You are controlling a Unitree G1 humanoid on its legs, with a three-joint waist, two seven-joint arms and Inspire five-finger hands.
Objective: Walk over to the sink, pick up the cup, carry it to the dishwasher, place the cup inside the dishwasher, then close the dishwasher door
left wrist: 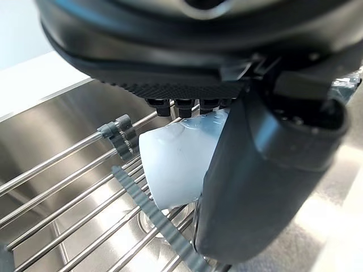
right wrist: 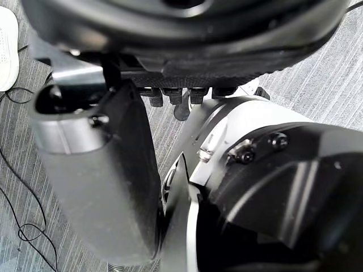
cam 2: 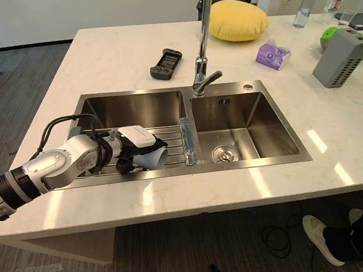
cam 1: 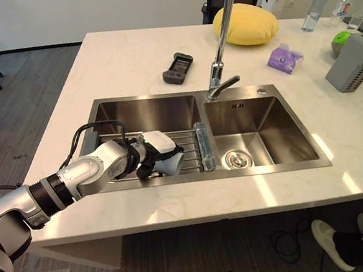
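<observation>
A pale, whitish cup (cam 1: 170,165) lies on its side on the wire rack (cam 1: 190,143) in the left basin of the steel sink (cam 1: 163,185). My left hand (cam 1: 145,163) reaches into that basin from the near side. Its fingers and thumb are spread open round the cup (left wrist: 176,164), the thumb (left wrist: 266,170) beside it. The cup still rests on the rack bars. My right hand (right wrist: 102,187) hangs low over grey carpet with its thumb straight and nothing in it.
A tall faucet (cam 1: 221,49) stands behind the sink's divider. On the pale counter lie a dark remote (cam 1: 177,67), a yellow cushion (cam 1: 245,24), a purple packet (cam 1: 285,58) and a grey box (cam 1: 358,60). A person's shoe (cam 1: 332,243) shows at the lower right.
</observation>
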